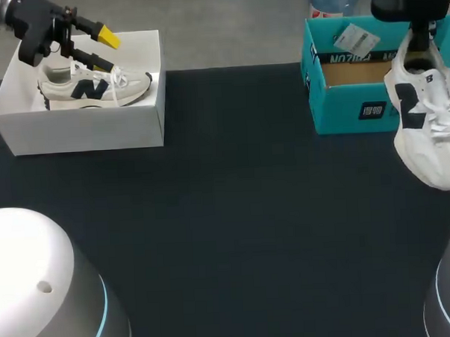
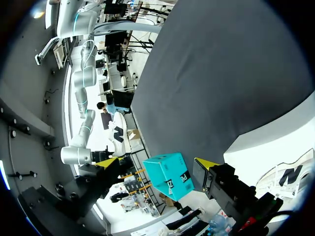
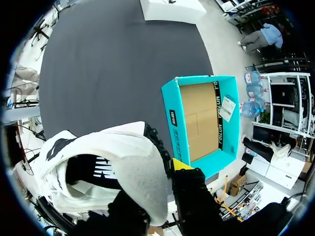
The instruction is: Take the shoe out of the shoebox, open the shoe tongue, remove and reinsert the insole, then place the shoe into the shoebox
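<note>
The table (image 1: 234, 213) is covered by a dark, plain cloth. Two open boxes stand directly on it along its far side, well apart: a white shoebox (image 1: 89, 130) at the left and a teal shoebox (image 1: 349, 107) at the right, both seemingly at the very edge.

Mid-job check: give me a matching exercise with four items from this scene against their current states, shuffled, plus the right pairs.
Things:
1. white shoebox
2. teal shoebox
3. left gripper
4. right gripper

States:
A. shut on the hanging shoe, in front of a box
B. contains the lying shoe
C. open, above a box, gripping nothing
D. no shoe inside, cardboard floor showing

Pairs: 1-B; 2-D; 3-C; 4-A
</note>
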### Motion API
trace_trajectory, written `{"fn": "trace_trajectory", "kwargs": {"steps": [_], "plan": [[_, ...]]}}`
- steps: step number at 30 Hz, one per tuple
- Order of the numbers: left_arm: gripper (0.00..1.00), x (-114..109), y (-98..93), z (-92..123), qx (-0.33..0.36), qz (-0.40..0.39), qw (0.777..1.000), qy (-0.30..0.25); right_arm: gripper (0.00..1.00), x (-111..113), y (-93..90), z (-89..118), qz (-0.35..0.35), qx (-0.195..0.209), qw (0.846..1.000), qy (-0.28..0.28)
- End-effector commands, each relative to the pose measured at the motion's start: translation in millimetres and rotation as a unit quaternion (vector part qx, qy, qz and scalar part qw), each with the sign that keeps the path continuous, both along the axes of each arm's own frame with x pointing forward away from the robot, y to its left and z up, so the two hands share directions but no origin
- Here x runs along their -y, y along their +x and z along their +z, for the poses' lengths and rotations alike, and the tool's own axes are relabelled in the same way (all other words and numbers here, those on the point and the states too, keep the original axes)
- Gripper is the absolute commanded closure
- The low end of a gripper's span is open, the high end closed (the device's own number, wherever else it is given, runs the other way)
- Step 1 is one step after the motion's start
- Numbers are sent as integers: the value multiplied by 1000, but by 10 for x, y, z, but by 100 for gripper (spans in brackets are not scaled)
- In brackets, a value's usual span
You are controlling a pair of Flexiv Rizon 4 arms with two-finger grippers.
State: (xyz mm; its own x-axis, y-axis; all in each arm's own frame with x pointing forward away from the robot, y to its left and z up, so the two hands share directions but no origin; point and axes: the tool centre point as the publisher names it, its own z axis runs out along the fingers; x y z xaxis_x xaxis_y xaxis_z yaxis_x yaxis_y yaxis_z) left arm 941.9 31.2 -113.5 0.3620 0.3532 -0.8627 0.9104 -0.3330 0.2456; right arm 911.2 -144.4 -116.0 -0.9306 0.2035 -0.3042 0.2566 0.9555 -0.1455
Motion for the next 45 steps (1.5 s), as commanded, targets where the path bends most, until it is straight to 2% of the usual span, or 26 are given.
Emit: {"fn": "trace_trajectory", "kwargs": {"steps": [1,9,15,20,35,39,45], "plan": [[0,-3,-3,4,1,0,1000,2,100,283,153,2,20,-14,1000,-3],[0,-3,-3,4,1,0,1000,2,100,786,419,18,97,-28,995,8],[0,-3,-3,4,1,0,1000,2,100,1174,636,-92,89,-45,995,-3],[0,-3,-3,4,1,0,1000,2,100,1349,779,-107,65,-37,997,-5],[0,-3,-3,4,1,0,1000,2,100,1349,779,-107,65,-37,997,-5],[0,-3,-3,4,1,0,1000,2,100,1522,986,-254,46,-28,999,9],[0,-3,-3,4,1,0,1000,2,100,1708,1328,-292,53,-26,998,-8]]}}
